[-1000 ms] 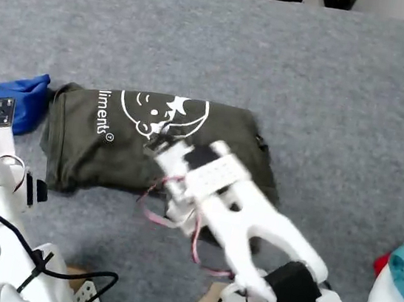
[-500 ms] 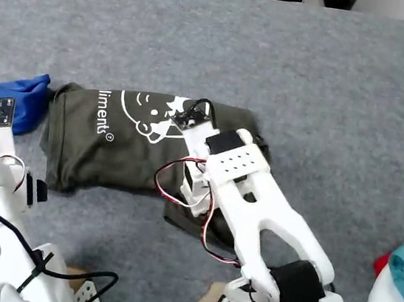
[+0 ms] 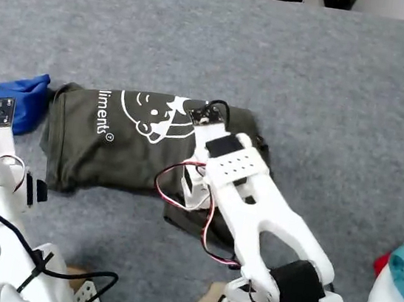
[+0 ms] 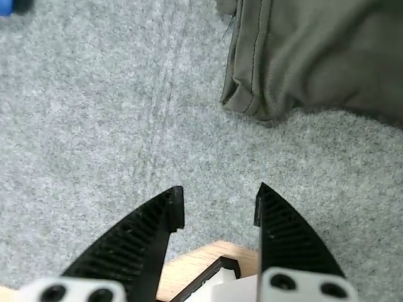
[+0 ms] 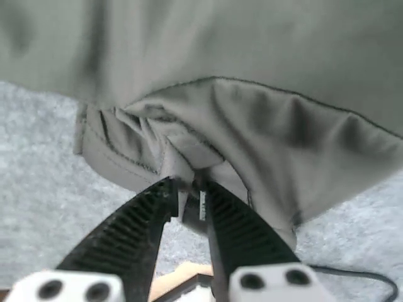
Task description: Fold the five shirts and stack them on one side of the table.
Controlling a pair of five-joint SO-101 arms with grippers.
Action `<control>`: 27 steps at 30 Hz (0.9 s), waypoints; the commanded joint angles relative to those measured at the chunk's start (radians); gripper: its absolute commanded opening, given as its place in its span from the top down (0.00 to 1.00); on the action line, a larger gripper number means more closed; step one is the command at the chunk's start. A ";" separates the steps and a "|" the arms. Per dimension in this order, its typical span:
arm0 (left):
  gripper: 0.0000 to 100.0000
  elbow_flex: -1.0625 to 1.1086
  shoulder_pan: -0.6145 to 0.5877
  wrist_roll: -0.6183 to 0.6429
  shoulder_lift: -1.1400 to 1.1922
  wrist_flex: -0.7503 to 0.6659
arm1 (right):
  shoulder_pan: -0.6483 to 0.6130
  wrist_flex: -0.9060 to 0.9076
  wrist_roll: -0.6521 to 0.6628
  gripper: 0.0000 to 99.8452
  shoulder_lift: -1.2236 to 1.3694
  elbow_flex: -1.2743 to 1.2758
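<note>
Fabric of the olive shirt [image 3: 89, 158] sits clamped in the jaws of our right gripper [image 5: 189, 200] at the near hem. We see the shirt lying lengthwise across the table [image 3: 345, 80], its bulk beyond those jaws; our left gripper [image 4: 217, 206] hangs, jaws apart, near the other corner.

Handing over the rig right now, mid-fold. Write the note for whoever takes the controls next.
Right gripper: fingers shut on a bunched fold at the near edge of the olive shirt.
Left gripper: open, holding nothing, over the bare table just off the olive shirt's corner.
Olive shirt: mid-table, print up, a rough rectangle.
Blue shirt: at the table's left edge, partly behind the left arm; I cannot tell whether it is folded.
Cloth heap: teal, white and red, at the right edge.
Done: olive shirt partly folded.
Left: finish that fold, fold the rest, stack all on one side.
</note>
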 commanded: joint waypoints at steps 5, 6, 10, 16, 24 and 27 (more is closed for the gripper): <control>0.81 -0.005 0.009 -0.003 -0.015 0.009 | 0.016 -0.044 -0.029 0.91 -0.042 0.010; 0.81 -0.005 0.009 -0.003 -0.015 0.009 | 0.016 -0.044 -0.029 0.91 -0.042 0.010; 0.81 -0.005 0.009 -0.003 -0.015 0.009 | 0.016 -0.046 -0.028 0.87 -0.041 0.018; 0.81 -0.005 0.009 -0.003 -0.015 0.008 | 0.016 -0.074 -0.028 0.74 -0.041 0.056; 0.81 -0.005 0.009 -0.005 -0.015 0.008 | 0.015 -0.106 -0.029 0.89 -0.042 0.076; 0.81 -0.005 0.009 -0.005 -0.015 0.008 | 0.015 -0.106 -0.026 0.93 -0.042 0.076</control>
